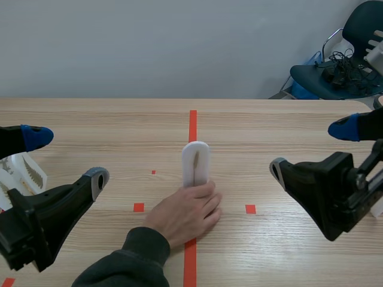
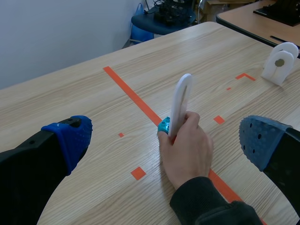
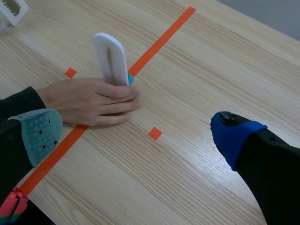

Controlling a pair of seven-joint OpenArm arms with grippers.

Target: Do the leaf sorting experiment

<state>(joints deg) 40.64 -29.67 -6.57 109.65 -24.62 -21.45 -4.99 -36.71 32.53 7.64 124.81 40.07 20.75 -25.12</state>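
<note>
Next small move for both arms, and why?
Probably hold both still: a person's hand grips the white upright piece on the centre tape line, between the open left gripper and right gripper. Wait till it leaves.

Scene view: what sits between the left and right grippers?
A white loop-shaped holder stands on the centre tape line, a person's hand gripping its base. The left gripper and right gripper, both open, are clear of it, as the scene view shows.
</note>
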